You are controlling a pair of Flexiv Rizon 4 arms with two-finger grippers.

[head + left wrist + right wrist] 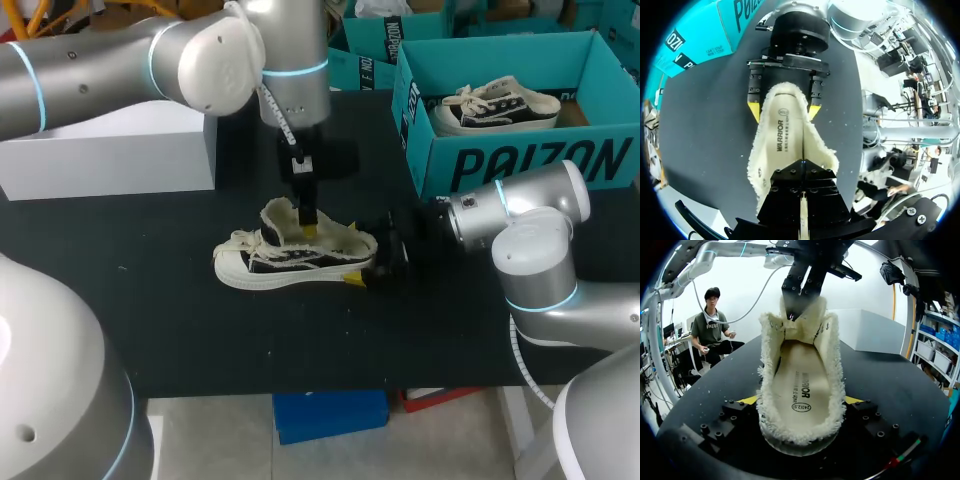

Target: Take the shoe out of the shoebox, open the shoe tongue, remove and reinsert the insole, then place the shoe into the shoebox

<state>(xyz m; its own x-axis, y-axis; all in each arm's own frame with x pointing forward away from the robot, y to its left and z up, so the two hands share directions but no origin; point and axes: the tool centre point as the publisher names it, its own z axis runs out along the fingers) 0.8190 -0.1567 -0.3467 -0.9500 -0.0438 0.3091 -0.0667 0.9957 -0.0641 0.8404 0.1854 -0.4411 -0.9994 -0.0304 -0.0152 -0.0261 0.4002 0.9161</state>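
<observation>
Head view: the shoe (295,258) lies on its sole on the black table (200,330), toe toward the left arm's side. It is outside and well apart from the shoebox (520,165), which contains a second shoe (495,105). The left gripper (308,218) comes down vertically into the shoe opening, and the right gripper (372,268) meets the heel horizontally. A white box (110,150) stands behind the left arm. Left wrist view: the left gripper's black fingers are clenched together over the shoe opening, apparently empty, on the heel side of the tongue. Ahead, the right gripper's yellow tips press the heel from both sides, grasping the shoe so that it cannot slide or tip. The insole (787,132) lies flat inside the shoe. Right wrist view: the heel sits between the yellow tips, and the tongue stands upright at the far end, exposing the insole along its length. Judgement: the tongue-opening step is in hand; insole removal is not yet done
</observation>
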